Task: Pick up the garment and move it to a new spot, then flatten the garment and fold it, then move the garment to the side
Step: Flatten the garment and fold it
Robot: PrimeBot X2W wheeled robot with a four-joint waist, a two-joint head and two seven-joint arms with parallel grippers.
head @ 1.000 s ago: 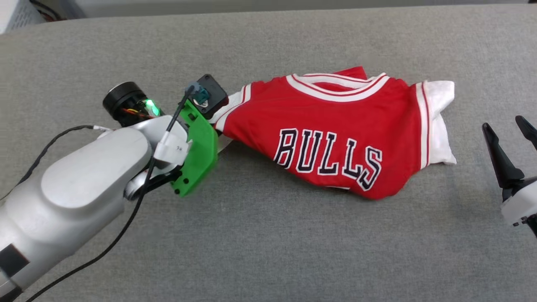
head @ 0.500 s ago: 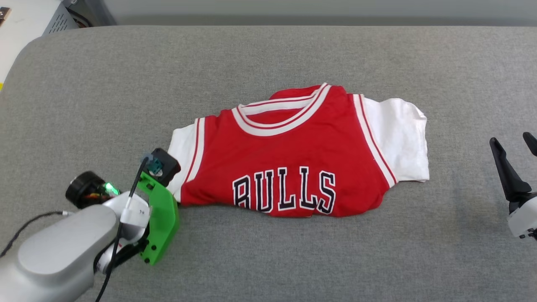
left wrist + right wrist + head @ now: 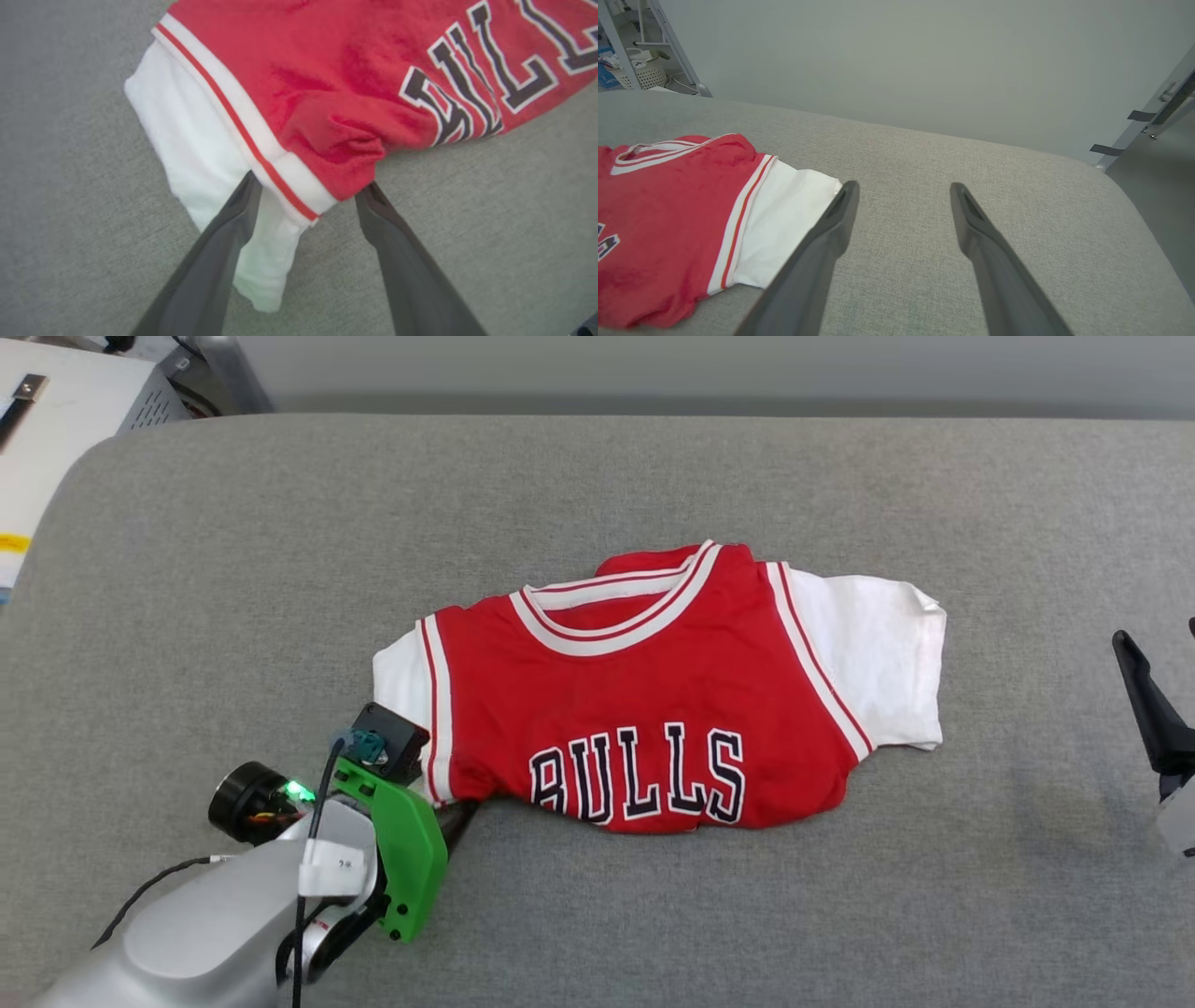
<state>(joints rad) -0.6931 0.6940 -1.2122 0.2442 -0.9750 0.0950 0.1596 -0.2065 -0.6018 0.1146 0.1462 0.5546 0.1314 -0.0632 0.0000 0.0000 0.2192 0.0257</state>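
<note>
Standing wide apart, the jaws of the left gripper point(image 3: 310, 182) are straddling the near left corner of the red basketball-style shirt with white short sleeves and black BULLS lettering point(image 3: 653, 709). One dark finger is crossing the white sleeve and the other is touching the red hem; nothing is being pinched, so the cloth seems to be lying free. A second ago this shirt was being drawn out slantwise by that sleeve, with the sleeve on the robot's right crumpled. Now it is lying face up and squarer on the grey fabric-covered tabletop point(image 3: 597, 915), both sleeves spreading outward and a small pucker of red cloth bunching between the fingers. That is suggesting the move to a new spot is ending and the flattening is coming next. The part below the lettering is not showing, so it is probably tucking under and needing pulling out. Off to the right, the right gripper point(image 3: 903, 186) is hovering with its jaws open and empty over bare grey surface, well clear of the white right sleeve, much as before. Farther back, a white cabinet point(image 3: 56, 439) is standing beyond the tabletop's left corner.
</note>
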